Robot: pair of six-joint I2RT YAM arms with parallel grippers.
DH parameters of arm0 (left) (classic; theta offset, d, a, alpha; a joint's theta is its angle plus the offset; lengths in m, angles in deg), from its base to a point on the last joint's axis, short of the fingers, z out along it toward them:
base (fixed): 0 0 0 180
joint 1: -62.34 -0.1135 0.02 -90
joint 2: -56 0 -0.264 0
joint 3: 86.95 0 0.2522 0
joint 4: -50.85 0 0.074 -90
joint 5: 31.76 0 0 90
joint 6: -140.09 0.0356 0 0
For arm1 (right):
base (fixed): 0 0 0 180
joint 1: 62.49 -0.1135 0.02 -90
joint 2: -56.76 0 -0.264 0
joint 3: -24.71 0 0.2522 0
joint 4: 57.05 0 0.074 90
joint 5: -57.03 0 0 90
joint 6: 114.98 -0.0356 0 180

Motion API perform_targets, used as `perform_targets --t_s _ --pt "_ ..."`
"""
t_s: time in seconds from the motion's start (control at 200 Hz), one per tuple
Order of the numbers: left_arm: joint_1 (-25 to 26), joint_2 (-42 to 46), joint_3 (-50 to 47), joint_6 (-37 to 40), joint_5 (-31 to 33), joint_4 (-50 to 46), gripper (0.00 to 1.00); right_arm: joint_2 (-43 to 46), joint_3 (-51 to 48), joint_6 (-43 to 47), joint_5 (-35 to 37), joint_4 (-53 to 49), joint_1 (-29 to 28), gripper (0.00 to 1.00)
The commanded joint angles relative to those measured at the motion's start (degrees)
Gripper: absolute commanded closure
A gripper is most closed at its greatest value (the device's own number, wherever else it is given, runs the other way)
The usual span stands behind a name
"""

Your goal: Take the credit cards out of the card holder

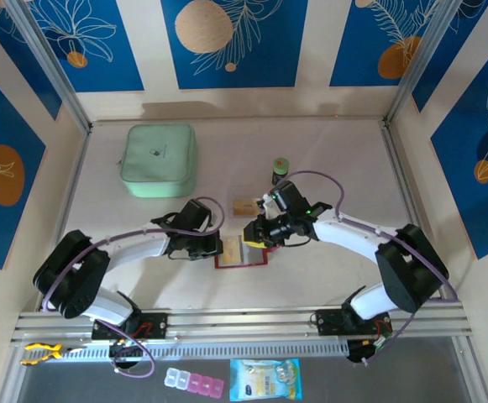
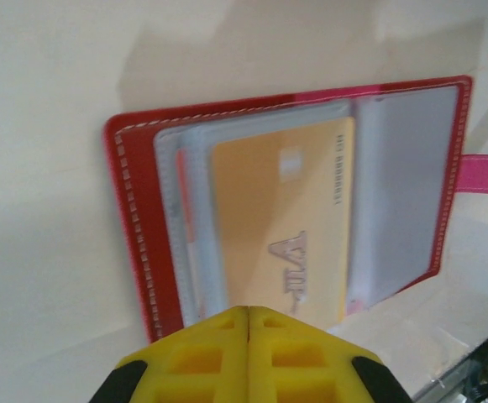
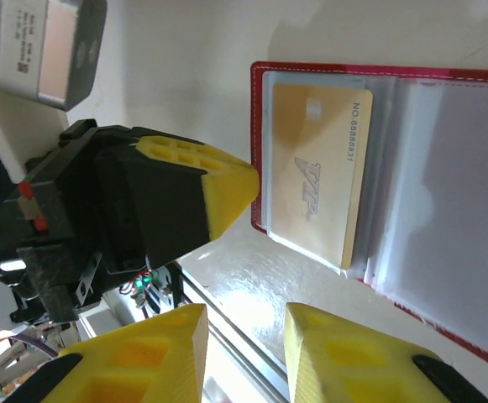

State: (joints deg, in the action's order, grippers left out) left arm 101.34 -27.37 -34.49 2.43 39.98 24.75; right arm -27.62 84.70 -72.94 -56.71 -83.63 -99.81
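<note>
Card holder (image 1: 252,256): a dark-red wallet with white stitching round its rim. It lies open and flat on the counter (image 1: 327,159) between the two hands, clear sleeves facing up.
Pink tab (image 2: 487,172): juts out from the holder's edge on the half away from the left hand.
Credit card (image 2: 277,227): tan-yellow, with "VIP" lettering and a row of printed digits. It sits among the sleeves of the half nearest the left hand.
Orange-red strip (image 2: 182,201): a thin sliver beside the yellow card behind the plastic; I cannot tell if it is another card.
Left hand (image 2: 248,336): yellow fingers pressed together, tips at the holder's outer edge by the card. I cannot tell whether they pinch anything.
Right hand (image 3: 244,344): fingers apart with nothing between them, just beside the holder.
Mint-green pouch (image 1: 158,159): well apart, toward the far left of the counter.
</note>
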Motion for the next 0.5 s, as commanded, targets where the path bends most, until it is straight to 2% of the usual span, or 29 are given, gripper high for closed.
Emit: perform_targets --t_s 0.0,0.495 --pt "-0.4 1.2 -1.8 -0.6 1.1 1.9 0.97 -2.9 2.1 1.2 -2.2 3.0 -0.9 0.71" --pt "-0.8 0.4 -3.7 -0.9 0.8 4.2 0.96 -14.1 4.9 3.5 -1.5 3.8 -2.2 0.76"
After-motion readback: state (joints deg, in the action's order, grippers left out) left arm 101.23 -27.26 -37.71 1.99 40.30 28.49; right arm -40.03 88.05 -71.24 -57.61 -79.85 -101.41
